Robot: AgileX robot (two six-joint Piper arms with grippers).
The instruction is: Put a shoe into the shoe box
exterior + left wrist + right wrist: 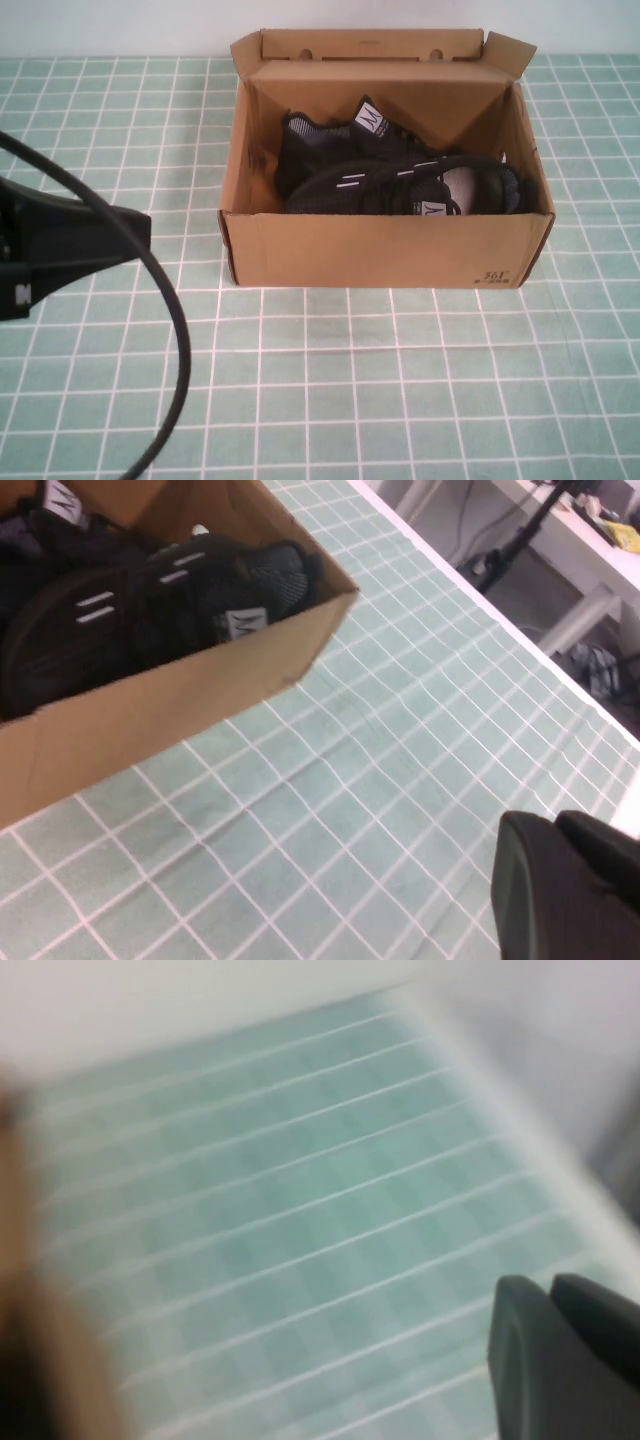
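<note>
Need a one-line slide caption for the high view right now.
Both black sneakers lie inside the open shoe box; shut left gripper sits at its left, shut right gripper out of frame.

Even, soft light falls from above, bright enough that the green-checked tabletop [420,380] reads clearly in the high view. Inside the shoe box [385,250] the walls throw shade, so the black shoe [400,188] loses most of its detail; only the white dashes and "M" tags stand out. The left wrist view is fairly sharp, with the left tool [570,890] a soft dark mass up close. The right wrist view is smeared throughout, its right tool [565,1360] out of focus.
</note>
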